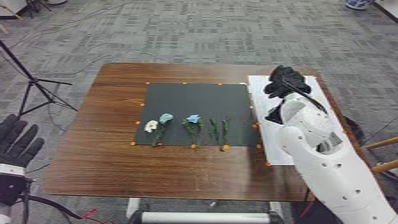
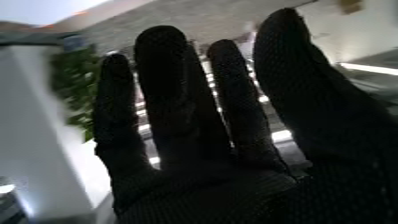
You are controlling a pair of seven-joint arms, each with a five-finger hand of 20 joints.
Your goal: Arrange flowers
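White flower [image 1: 151, 126], pale teal flower [image 1: 166, 118] and blue flower [image 1: 193, 119] lie on black mat [image 1: 197, 98], toward its near edge, white one nearest the left corner. Two green stems [image 1: 218, 132] to their right, apparently bloomless. Right hand [image 1: 286, 84]: over white sheet [image 1: 259, 92] along table's [image 1: 114, 107] right edge; fingers straight, spread, empty. Left hand [image 1: 18, 142]: off left edge, fingers extended, empty.

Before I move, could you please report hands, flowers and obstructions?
Left hand open, off the table's left edge; right hand open, over white sheet. Flowers lying on dark mat. Nothing over them.
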